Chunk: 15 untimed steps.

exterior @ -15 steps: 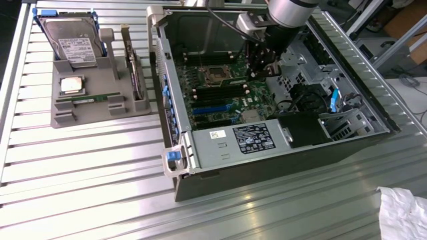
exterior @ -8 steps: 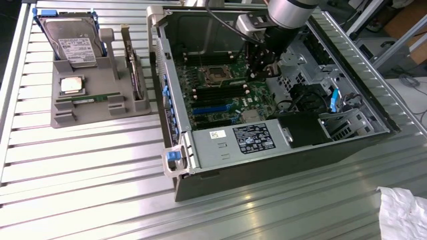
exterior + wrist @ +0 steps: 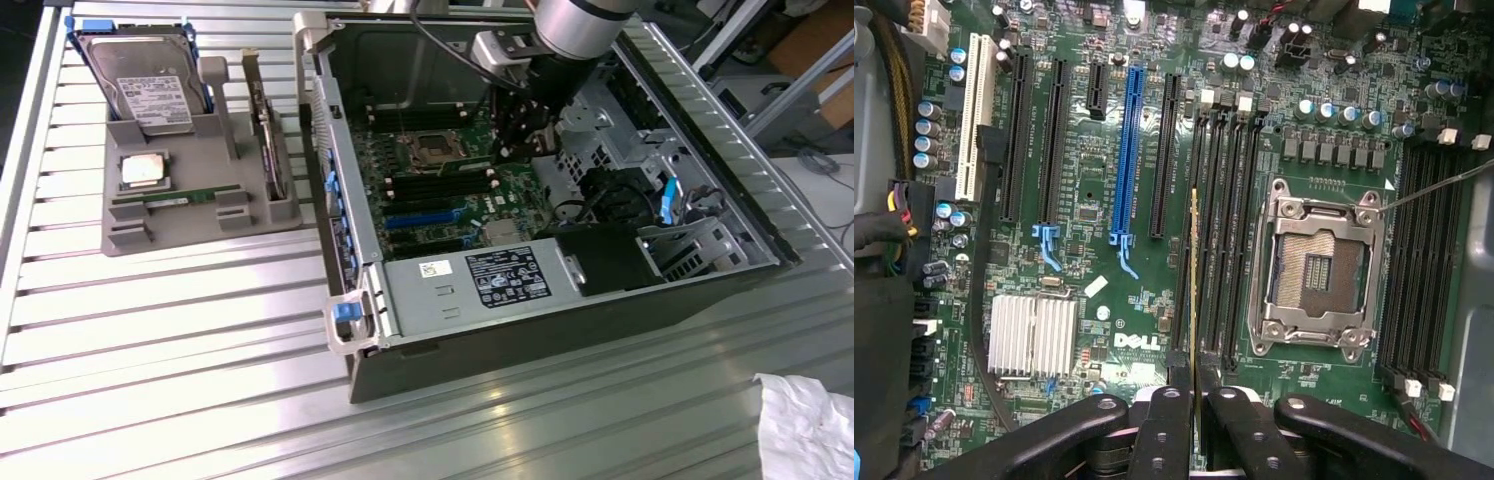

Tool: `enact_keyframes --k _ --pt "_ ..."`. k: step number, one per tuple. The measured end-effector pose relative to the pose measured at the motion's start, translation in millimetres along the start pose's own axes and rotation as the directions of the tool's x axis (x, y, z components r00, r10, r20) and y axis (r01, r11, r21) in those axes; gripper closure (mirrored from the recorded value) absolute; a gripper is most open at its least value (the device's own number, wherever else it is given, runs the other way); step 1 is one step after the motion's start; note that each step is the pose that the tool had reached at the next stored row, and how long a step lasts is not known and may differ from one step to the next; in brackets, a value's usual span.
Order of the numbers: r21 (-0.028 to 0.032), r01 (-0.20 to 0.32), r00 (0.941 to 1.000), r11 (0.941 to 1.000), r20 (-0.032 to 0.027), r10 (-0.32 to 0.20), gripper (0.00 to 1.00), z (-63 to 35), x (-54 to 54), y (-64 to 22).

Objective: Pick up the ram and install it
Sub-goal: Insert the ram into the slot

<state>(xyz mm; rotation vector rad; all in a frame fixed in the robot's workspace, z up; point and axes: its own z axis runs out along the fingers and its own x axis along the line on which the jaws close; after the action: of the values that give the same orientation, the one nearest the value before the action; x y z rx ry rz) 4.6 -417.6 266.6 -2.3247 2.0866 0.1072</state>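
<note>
The gripper (image 3: pixel 1195 385) is pinched tight on the ram (image 3: pixel 1195 270) — seen edge-on in the wrist view, a thin stick over the black memory slots (image 3: pixel 1226 230) beside the empty processor socket (image 3: pixel 1316 275). In the exterior view the arm (image 3: pixel 577 25) reaches into the open computer case (image 3: pixel 534 290), upper middle of the frame — a second ram stick (image 3: pixel 167 203) lies on the grey tray (image 3: pixel 134 243) at left.

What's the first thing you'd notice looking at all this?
The big open computer case, with the robot arm reaching down inside it. Its pincer is shut on a thin ram stick, seen edge-on above the black memory slots beside the empty silver processor socket. On the exterior view's left, a grey tray holds spare parts.
</note>
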Motion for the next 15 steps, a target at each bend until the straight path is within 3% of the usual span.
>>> enact_keyframes --k 10,15 --pt "-0.0001 0.000 1.0000 1.0000 -0.0004 0.000 0.87 2.9 -0.2 3.2" --pt "0.0008 -0.014 0.9999 0.9999 0.0001 0.014 0.87 5.6 -0.7 9.3"
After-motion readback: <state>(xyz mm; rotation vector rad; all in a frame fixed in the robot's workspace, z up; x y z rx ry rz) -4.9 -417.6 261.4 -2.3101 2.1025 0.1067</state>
